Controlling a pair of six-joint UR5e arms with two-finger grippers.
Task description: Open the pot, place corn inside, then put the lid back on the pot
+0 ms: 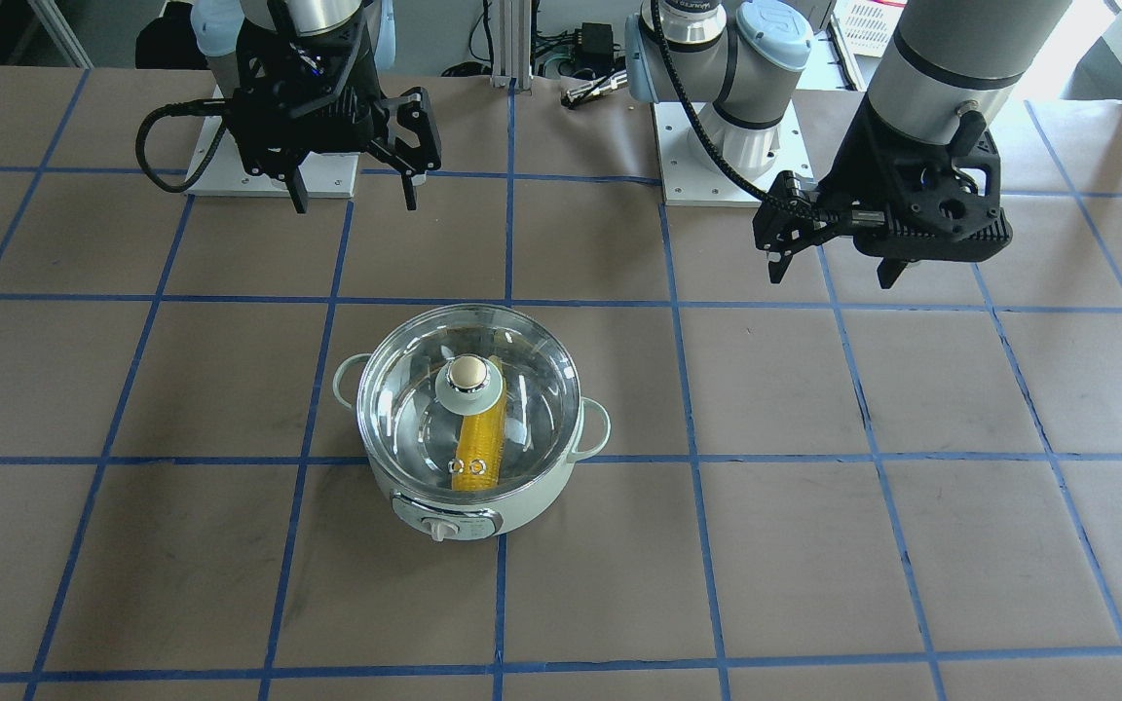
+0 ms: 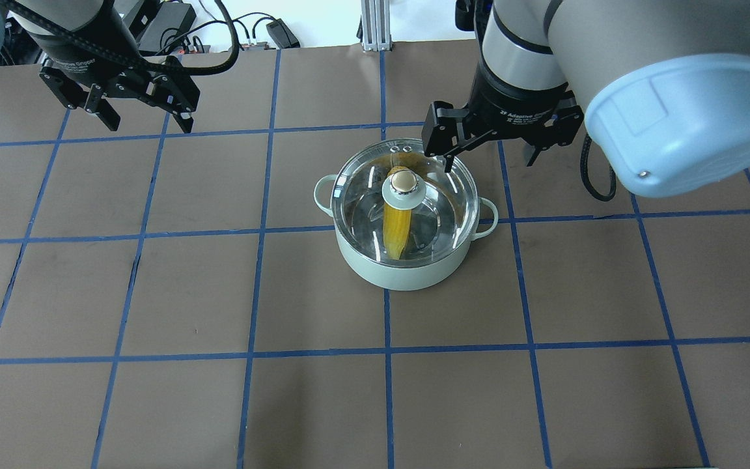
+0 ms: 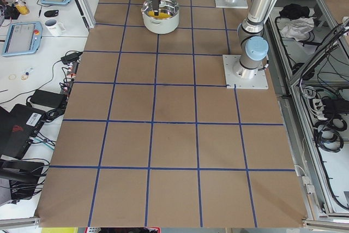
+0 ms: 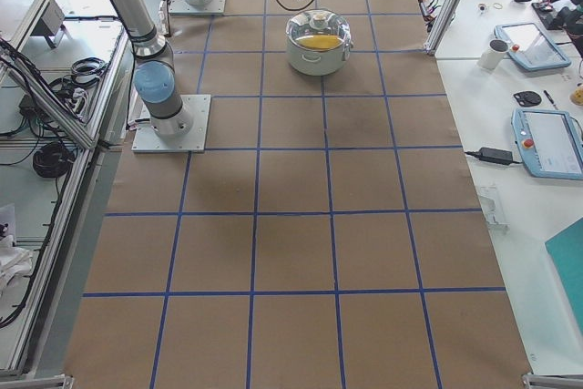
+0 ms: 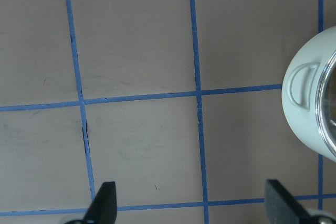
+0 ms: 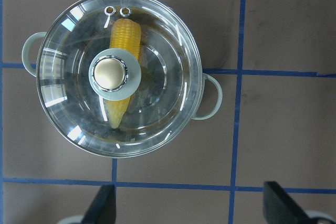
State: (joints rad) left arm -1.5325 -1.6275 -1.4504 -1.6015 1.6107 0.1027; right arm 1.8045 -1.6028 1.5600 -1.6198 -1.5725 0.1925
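The corn (image 2: 396, 228) lies inside the pot (image 2: 401, 277) under the seated lid (image 2: 402, 185) at mid-bench (image 2: 219, 293), where the right claw (image 2: 492, 155), wide and empty, hangs high almost over it, the left claw (image 2: 150, 124), equally wide, well apart.

On the overhead view we find the pot (image 2: 407, 267) standing on the table (image 2: 219, 293) near its middle; the lid (image 2: 440, 195) sits on the pot; the corn (image 2: 396, 228) lies inside beneath it, passing under the lid's knob (image 2: 403, 182), its pointed end toward 6 o'clock and its thick end toward 12; the right gripper (image 2: 491, 161) hangs near the pot at 2 o'clock; the left gripper (image 2: 150, 127) hangs well apart at 10 o'clock.
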